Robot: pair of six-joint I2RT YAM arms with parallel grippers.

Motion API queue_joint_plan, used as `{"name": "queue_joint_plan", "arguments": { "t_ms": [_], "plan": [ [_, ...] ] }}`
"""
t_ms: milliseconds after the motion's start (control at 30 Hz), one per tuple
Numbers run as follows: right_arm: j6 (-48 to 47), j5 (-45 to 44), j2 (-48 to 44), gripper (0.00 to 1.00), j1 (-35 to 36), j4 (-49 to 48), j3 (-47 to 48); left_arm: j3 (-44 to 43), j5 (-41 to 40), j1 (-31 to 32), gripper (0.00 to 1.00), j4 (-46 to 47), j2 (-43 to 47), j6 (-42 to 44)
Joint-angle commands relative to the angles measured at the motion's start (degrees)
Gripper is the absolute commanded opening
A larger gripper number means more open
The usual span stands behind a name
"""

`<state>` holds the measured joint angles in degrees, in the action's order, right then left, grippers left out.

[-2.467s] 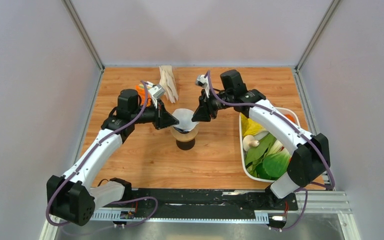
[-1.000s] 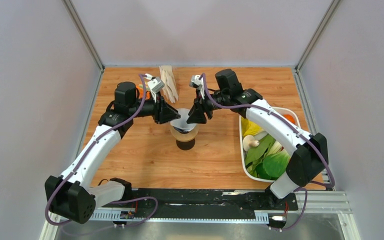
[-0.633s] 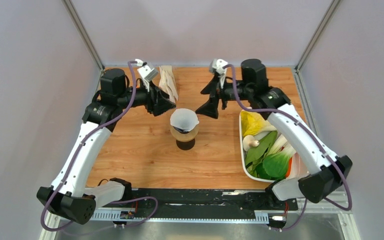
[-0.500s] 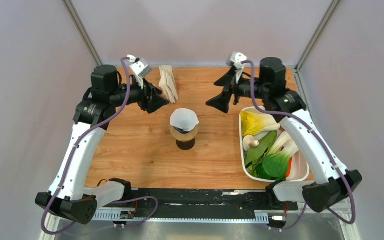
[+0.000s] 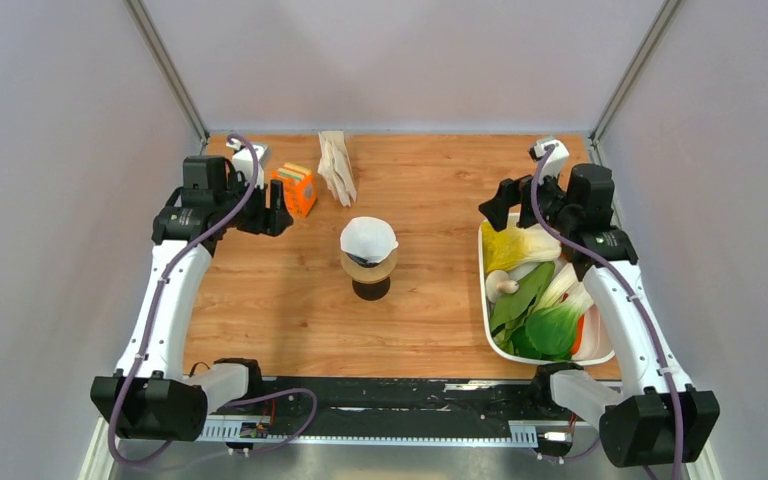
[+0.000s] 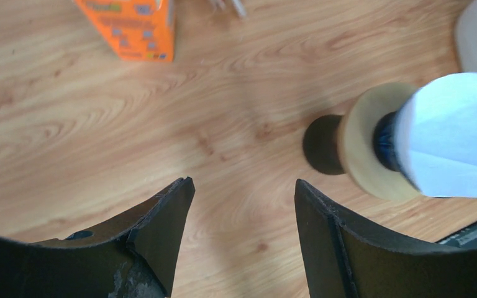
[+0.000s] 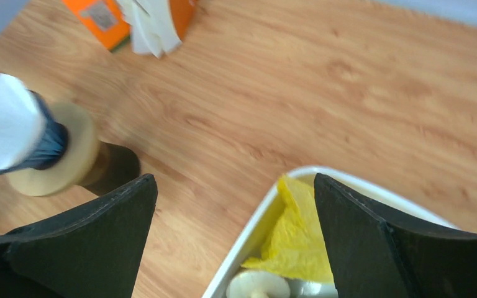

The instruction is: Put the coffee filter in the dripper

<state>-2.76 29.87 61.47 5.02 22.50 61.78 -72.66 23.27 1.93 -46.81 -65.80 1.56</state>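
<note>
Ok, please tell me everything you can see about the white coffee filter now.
The coffee filter is thin white paper, opened into a cone with its mouth upward. It sits upright in the dark blue ribbed dripper, its rim standing above the dripper's. The dripper rests on a brown pot with a tan rim, near the middle of the wooden table. Nothing else touches it.

Centre frame: white paper coffee filter [image 5: 368, 237], dark blue ribbed plastic dripper [image 6: 385, 143], brown spool-shaped pot [image 5: 370, 288] with tan rim. Upper left: orange cardboard carton [image 5: 299, 189]. Light wood-grain tabletop [image 5: 430, 320].
</note>
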Motion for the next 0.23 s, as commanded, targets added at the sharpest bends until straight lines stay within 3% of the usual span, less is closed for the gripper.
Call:
{"name": "queue_joint_plan", "arguments": {
  "t_ms": [0,200],
  "plan": [
    [0.9,-9.1,-2.3,1.00,-1.0,-4.0,-5.5,4.2,-8.2,-0.3,0.71,2.7,3.2,-0.7],
    [1.5,-7.9,-2.4,1.00,-1.0,-4.8,-5.9,5.8,-10.1,-0.2,0.72,4.0,3.3,-0.4]
  ]
}}
